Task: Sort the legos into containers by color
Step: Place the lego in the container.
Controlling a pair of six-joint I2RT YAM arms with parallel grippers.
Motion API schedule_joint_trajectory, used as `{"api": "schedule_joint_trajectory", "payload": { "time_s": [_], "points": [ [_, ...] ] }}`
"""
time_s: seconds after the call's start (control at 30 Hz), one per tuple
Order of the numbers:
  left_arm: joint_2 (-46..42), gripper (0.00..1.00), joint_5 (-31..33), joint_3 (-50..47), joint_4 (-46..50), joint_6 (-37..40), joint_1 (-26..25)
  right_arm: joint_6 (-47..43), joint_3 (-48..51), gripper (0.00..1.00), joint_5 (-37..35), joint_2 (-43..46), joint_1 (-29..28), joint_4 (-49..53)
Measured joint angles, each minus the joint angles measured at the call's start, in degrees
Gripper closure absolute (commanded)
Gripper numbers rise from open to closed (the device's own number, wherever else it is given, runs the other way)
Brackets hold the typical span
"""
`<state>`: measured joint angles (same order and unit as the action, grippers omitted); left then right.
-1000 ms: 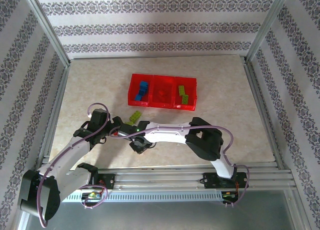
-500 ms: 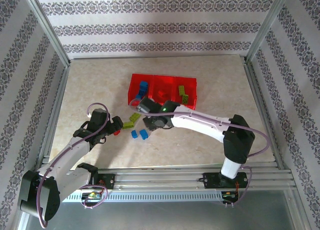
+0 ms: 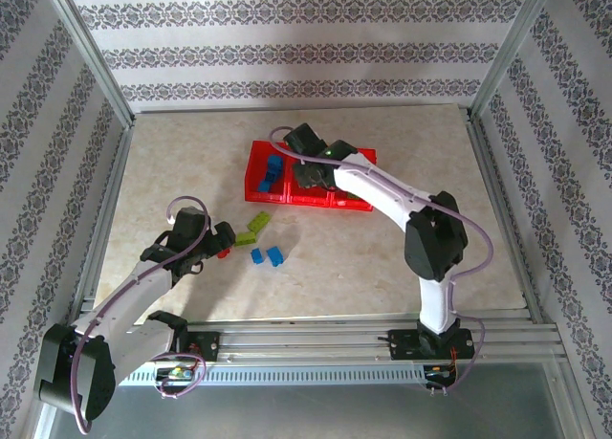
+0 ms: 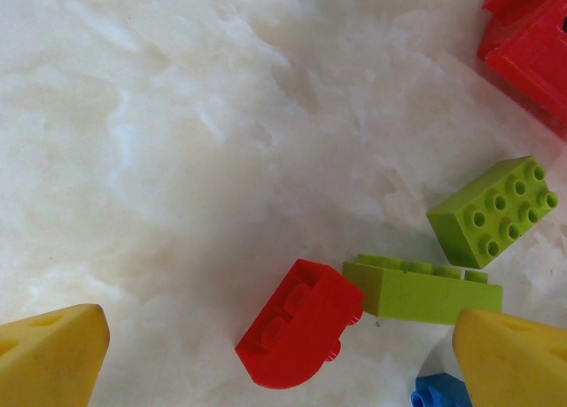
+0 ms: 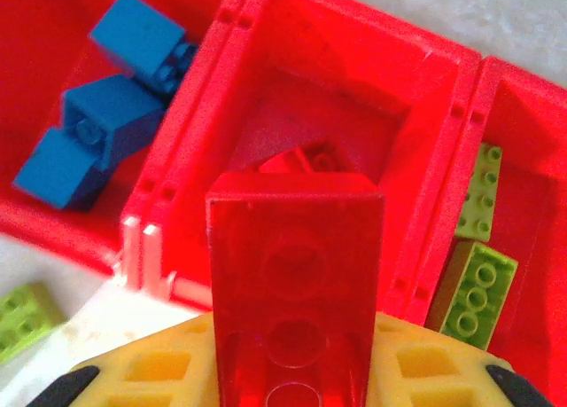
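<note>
Over the middle compartment (image 5: 292, 123) of the red tray (image 5: 53, 221), your right gripper (image 5: 297, 371) is clamped on a red brick (image 5: 297, 274), lined up to join another red lego (image 5: 299, 160). Near left, your left gripper (image 4: 282, 358) hangs wide open and empty above a loose red brick (image 4: 297, 332).

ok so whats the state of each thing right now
left gripper, open, empty
right gripper, shut on held red brick
tray, blue bricks left, green bricks right
loose red brick, outside tray
loose green bricks, two, outside tray
loose blue bricks, two, outside tray
</note>
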<state>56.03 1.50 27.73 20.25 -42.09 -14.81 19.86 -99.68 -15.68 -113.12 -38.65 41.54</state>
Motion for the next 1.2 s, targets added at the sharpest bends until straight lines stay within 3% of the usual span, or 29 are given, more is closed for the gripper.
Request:
{"api": "schedule_joint_trajectory", "payload": {
  "time_s": [0.37, 1.2],
  "points": [
    [0.0, 0.00, -0.6, 0.0, -0.1, 1.5, 0.0, -2.4, -9.9, 0.64, -1.5, -10.0, 3.7, 1.9],
    [0.9, 0.00, -1.1, 0.0, -0.1, 2.4, 0.0, -3.4, -6.5, 0.50, -4.1, -12.4, 3.2, 1.5]
  ]
}}
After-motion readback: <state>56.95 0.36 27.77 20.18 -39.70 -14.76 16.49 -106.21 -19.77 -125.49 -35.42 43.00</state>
